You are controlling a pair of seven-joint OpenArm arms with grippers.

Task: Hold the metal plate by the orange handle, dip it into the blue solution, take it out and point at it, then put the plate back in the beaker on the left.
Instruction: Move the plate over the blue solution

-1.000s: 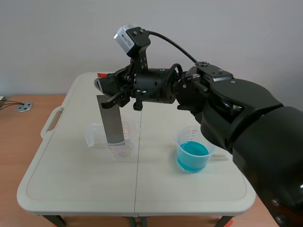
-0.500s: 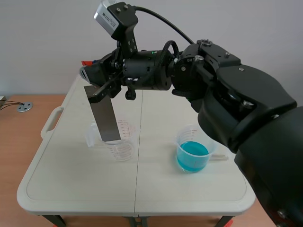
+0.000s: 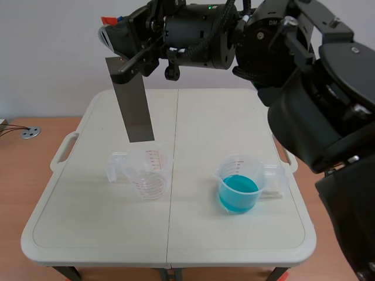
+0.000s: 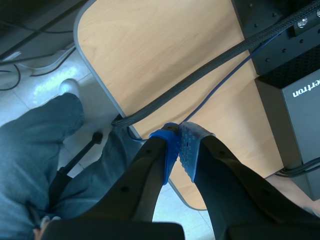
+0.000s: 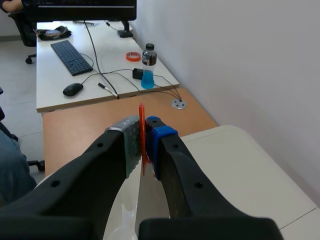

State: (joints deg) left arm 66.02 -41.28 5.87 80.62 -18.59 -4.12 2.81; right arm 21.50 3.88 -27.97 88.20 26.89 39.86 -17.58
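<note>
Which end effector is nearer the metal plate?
Right: the right end effector holds the metal plate by its handle; the left end effector hangs over a wooden desk.

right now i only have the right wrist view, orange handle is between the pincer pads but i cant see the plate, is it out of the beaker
observer: Yes. In the scene view the metal plate hangs from the right pincer, and its lower edge looks just clear of the empty beaker.
operator: where's the blue stuff
observer: The blue solution sits in a second beaker on the table, beside the empty one, toward the right arm's side.
operator: left arm in the way?
observer: It is not in the scene view. The left wrist view shows the left pincer shut on nothing, over a wooden desk.
</note>
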